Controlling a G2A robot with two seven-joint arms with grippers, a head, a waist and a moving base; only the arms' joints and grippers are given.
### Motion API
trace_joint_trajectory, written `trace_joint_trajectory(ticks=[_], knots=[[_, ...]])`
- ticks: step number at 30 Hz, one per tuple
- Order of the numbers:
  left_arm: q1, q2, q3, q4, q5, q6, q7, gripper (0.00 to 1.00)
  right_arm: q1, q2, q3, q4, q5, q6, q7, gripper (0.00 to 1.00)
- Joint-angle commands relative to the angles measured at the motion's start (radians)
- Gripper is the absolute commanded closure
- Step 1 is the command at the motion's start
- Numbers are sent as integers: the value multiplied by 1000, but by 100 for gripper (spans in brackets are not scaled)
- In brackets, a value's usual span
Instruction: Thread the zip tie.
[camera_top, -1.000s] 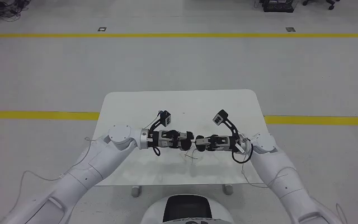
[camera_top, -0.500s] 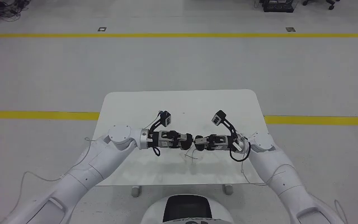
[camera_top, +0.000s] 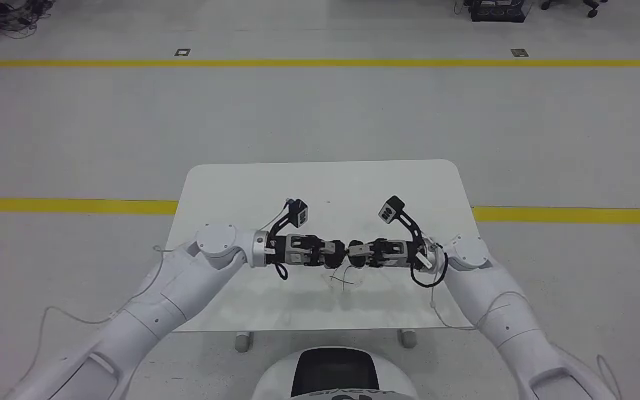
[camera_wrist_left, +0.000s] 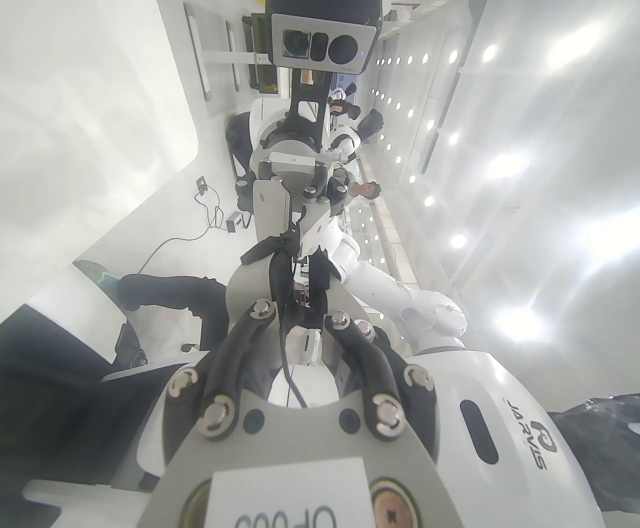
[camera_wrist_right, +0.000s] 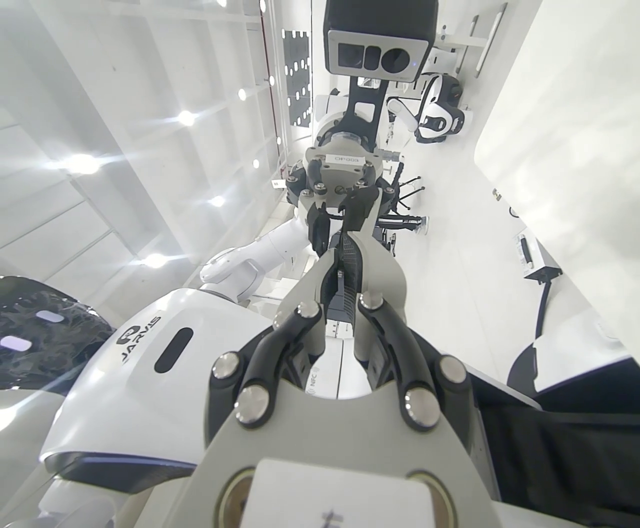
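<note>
Top view: both arms come in from the sides and meet tip to tip above the near half of the white counter. The left hand and the right hand point straight at each other, all but touching.
Left hand: level in the air, off the counter, aimed at the right hand. The left wrist view has a thin black strand of the zip tie running from the tip of the left hand back toward its palm. I cannot tell whether this hand is clamped on the strand or slack around it.
Right hand: also level and off the counter. In the right wrist view the right hand has its two ridged black pads pressed together, pinching a thin bit of the zip tie at their very end. That end sits right at the tip of the left hand.
Zip tie: in the air between the two hands, not lying on the counter. From above, the zip tie shows as thin loose strands hanging just below the spot where the hands meet.
Counter: white with rounded corners, standing on a pale floor crossed by a yellow line.
Wrist cameras: the left wrist camera and the right wrist camera are small black boxes on brackets, each standing up from its arm just behind the hand.
</note>
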Motion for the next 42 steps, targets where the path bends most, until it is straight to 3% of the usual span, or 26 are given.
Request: trace_joint_trajectory(ticks=[1,19,26,34,35,36,37,42], knots=[[0,-1,0,1,2,2,-1,91,1,-1,-3,0,0,0,0,100],[0,-9,-5,9,12,11,-5,91,7,-2,-12,3,-2,0,1,100],[2,-12,-8,12,15,12,-7,100,14,-3,-20,14,1,0,2,100],[3,-15,-10,18,18,11,-11,100,18,-3,-25,25,4,0,0,100],[3,-16,-10,18,18,11,-11,100,18,-3,-25,26,5,0,-1,66],[3,-16,-11,19,18,10,-11,100,17,-3,-24,27,7,0,-1,24],[3,-16,-12,20,19,9,-11,100,17,-2,-22,27,9,0,-1,0],[4,-15,-22,25,30,2,-1,100,1,6,6,5,5,0,-6,0]])
